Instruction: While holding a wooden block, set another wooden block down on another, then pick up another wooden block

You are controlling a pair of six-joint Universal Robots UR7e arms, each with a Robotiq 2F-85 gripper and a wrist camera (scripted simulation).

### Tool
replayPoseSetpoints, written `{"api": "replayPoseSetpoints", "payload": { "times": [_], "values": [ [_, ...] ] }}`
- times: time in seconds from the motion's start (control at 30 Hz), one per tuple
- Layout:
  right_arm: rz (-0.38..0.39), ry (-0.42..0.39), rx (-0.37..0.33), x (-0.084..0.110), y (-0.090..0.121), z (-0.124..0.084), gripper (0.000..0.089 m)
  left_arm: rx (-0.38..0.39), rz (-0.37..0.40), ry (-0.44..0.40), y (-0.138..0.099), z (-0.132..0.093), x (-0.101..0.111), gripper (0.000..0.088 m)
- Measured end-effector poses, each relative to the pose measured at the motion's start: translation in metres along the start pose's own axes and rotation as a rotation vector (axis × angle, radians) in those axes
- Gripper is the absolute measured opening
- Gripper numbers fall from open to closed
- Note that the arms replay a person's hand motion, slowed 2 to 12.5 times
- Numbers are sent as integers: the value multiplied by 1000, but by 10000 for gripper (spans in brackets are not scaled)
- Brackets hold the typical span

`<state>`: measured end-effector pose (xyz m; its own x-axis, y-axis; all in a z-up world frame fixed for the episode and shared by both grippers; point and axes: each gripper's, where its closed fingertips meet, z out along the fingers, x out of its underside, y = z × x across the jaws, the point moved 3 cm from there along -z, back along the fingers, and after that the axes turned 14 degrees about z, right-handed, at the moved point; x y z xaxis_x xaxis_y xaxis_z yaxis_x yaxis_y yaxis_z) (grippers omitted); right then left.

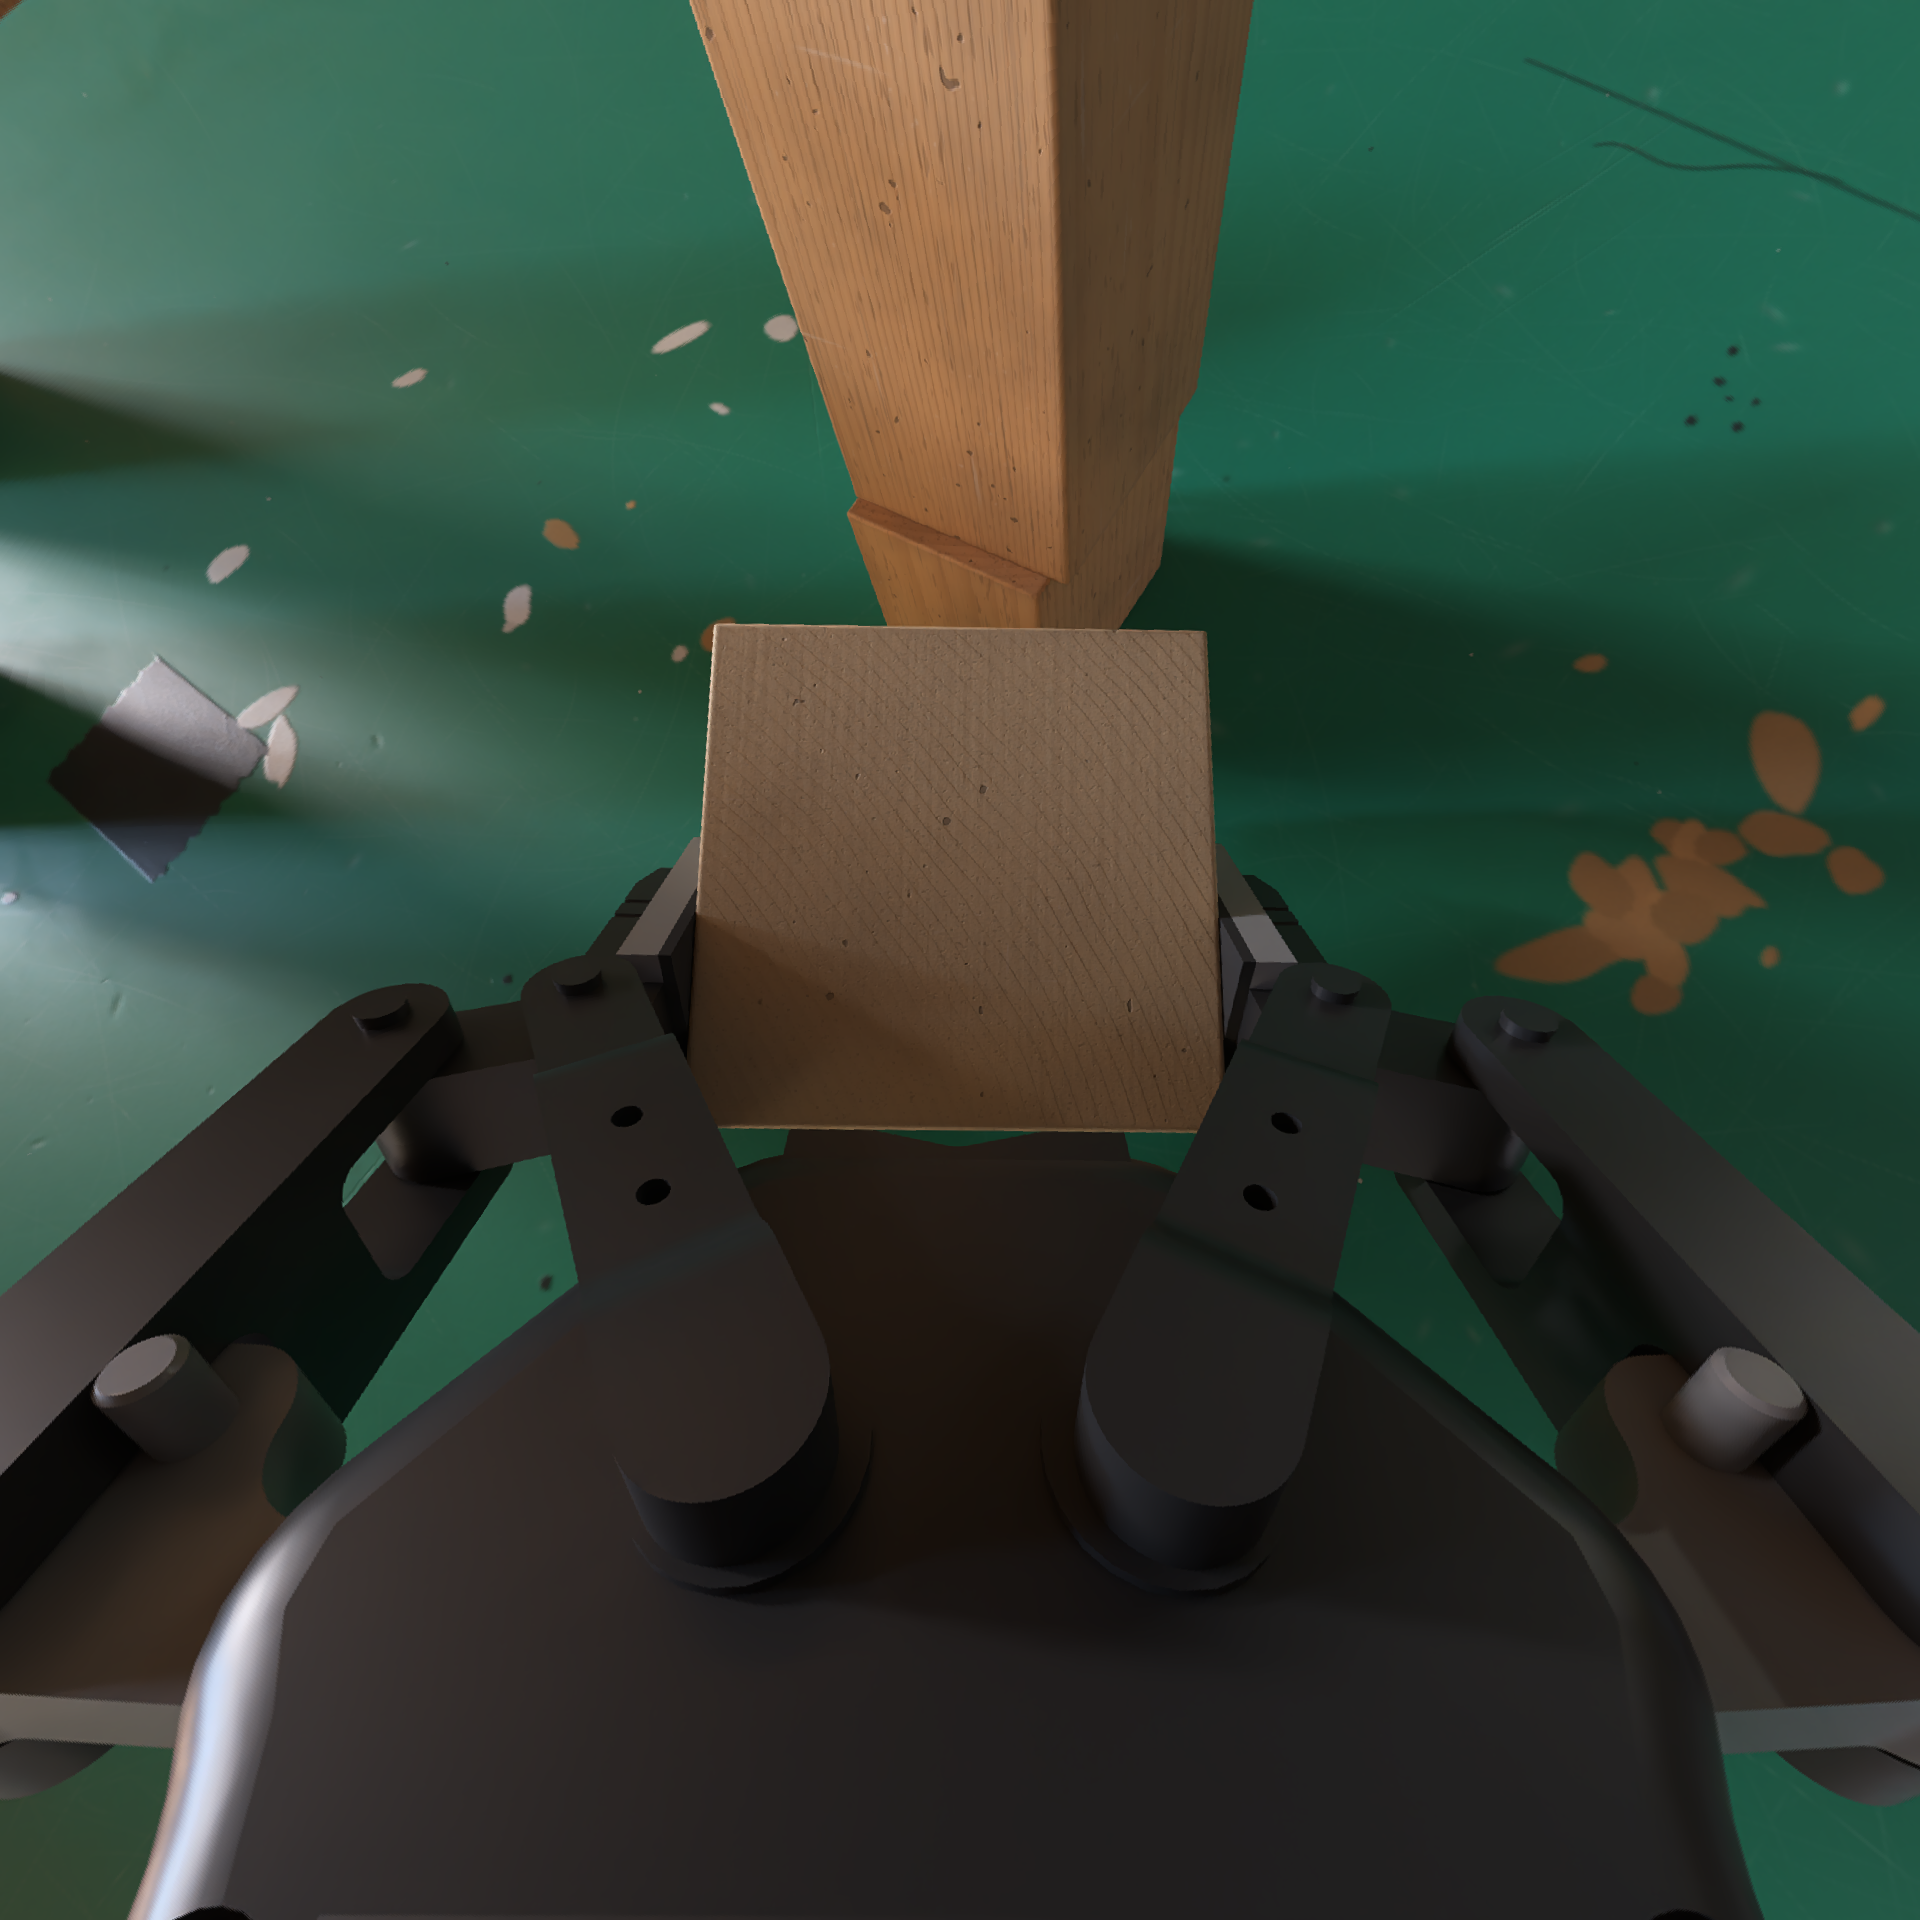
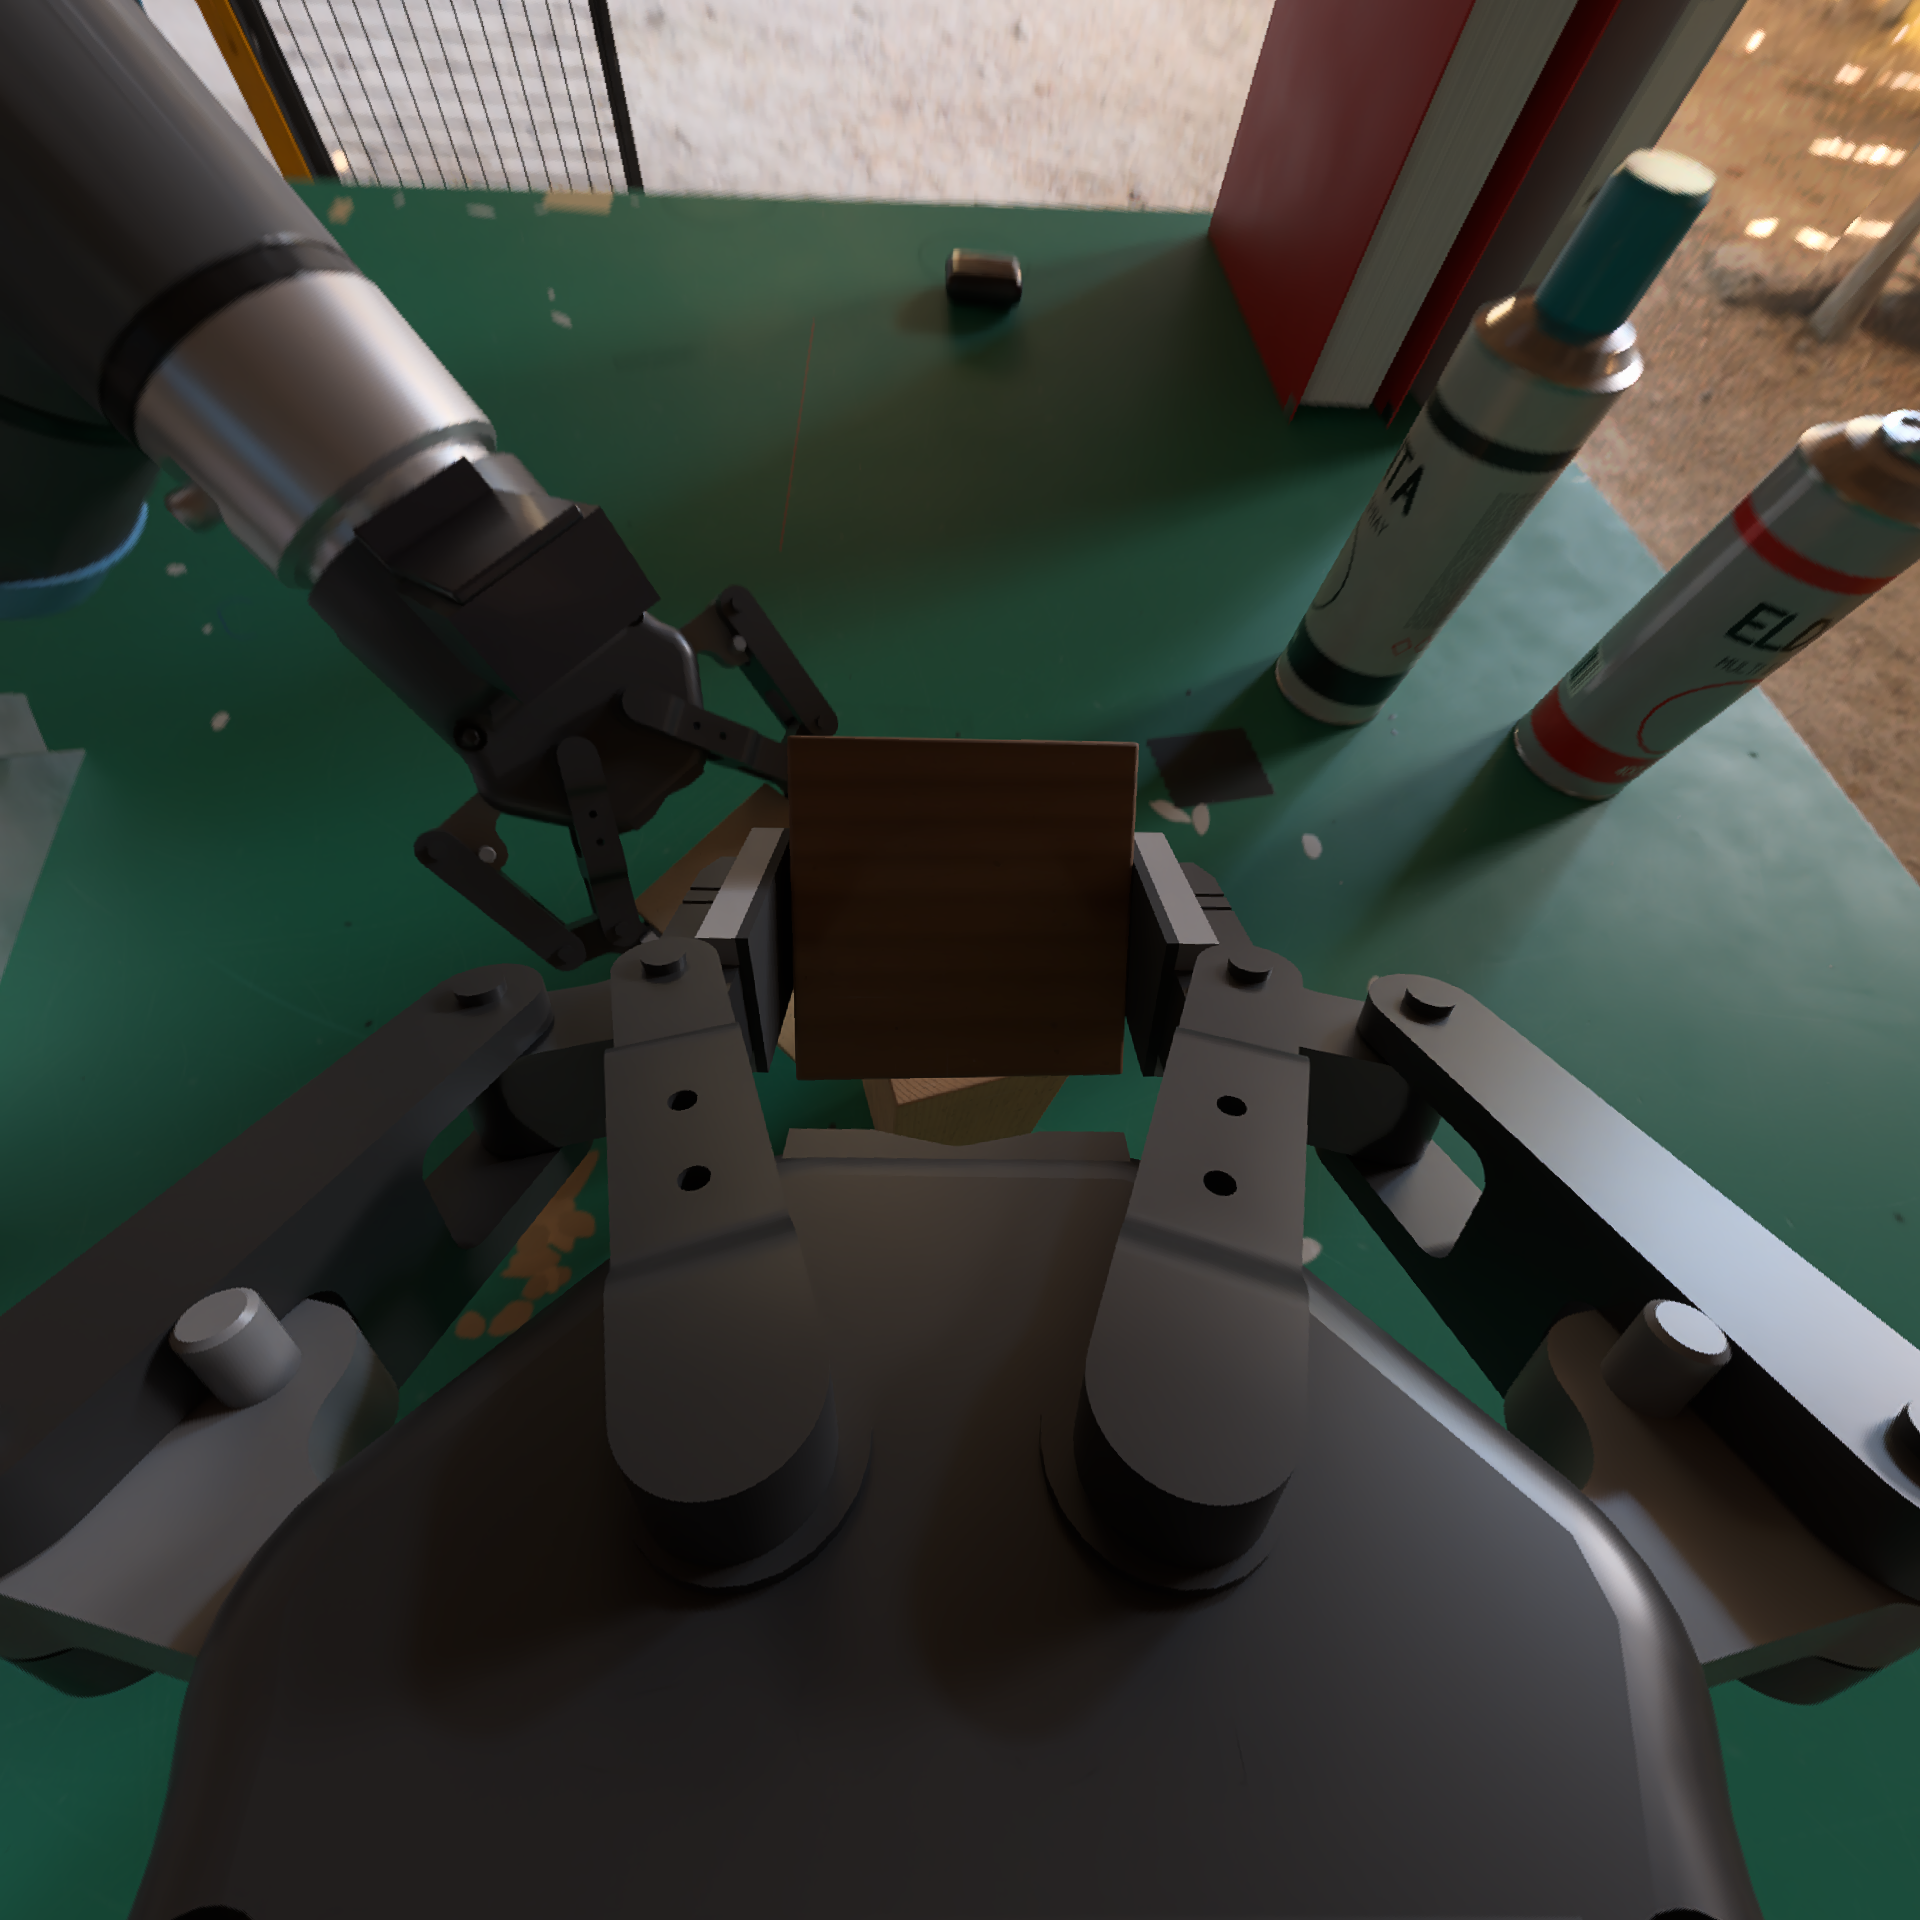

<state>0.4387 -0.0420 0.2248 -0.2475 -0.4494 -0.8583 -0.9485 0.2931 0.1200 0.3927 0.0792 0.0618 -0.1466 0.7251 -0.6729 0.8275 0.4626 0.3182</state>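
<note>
My left gripper (image 1: 956, 914) is shut on a pale wooden block (image 1: 956, 883), held above the green table (image 1: 312, 260). Just beyond it stands a stack of light wooden blocks (image 1: 977, 291). Its lowest block (image 1: 935, 577) is turned a little, and its top runs out of frame. My right gripper (image 2: 961, 904) is shut on a dark brown wooden block (image 2: 961, 909). A light wooden block (image 2: 966, 1107) shows right under it; I cannot tell whether they touch. The left arm (image 2: 312, 416) reaches in from the upper left, its fingertips hidden behind my right gripper.
A red book (image 2: 1351, 208) stands at the back right. Two spray cans (image 2: 1455, 499) (image 2: 1714, 613) stand next to it, close to the table's right edge. A small dark object (image 2: 982, 275) lies at the back. A wire fence (image 2: 436, 94) runs behind the table.
</note>
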Motion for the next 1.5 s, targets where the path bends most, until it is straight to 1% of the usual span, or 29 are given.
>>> {"api": "replayPoseSetpoints", "payload": {
  "times": [0.07, 0.2, 0.27, 0.57, 0.67, 0.8, 0.93, 1.0, 1.2, 1.33, 1.5],
  "values": [
    [-8, 58, 16, 2, 0, 6, 523, 4, -1, 3, 0, 1, 1, 691],
    [-9, 170, 66, 6, -5, 13, 523, 6, 4, 13, 0, 2, 1, 691],
    [-6, 210, 69, 7, -7, 16, 523, 9, 8, 19, -1, 3, 2, 691],
    [-19, 324, 59, 8, -12, 22, 523, 13, -5, 11, 3, 2, -1, 691],
    [-18, 362, 69, 10, -15, 22, 523, 16, -13, 9, 4, 2, -2, 691],
    [-21, 387, 86, 11, -17, 23, 523, 15, -21, 4, 5, 2, -2, 691],
    [-39, 385, 92, 10, -17, 23, 523, 17, -27, 12, 5, 2, 1, 691],
    [-48, 385, 85, 10, -16, 24, 523, 17, -26, 20, 5, 3, 3, 691],
    [-63, 409, 33, 11, -6, 26, 523, 17, -24, 32, 5, 5, 4, 691],
    [-78, 415, 51, 11, -6, 27, 523, 14, -22, 34, 5, 5, 3, 691],
    [-77, 419, 54, 13, -6, 27, 523, 19, -22, 36, 3, 6, 4, 691]
  ]
}}
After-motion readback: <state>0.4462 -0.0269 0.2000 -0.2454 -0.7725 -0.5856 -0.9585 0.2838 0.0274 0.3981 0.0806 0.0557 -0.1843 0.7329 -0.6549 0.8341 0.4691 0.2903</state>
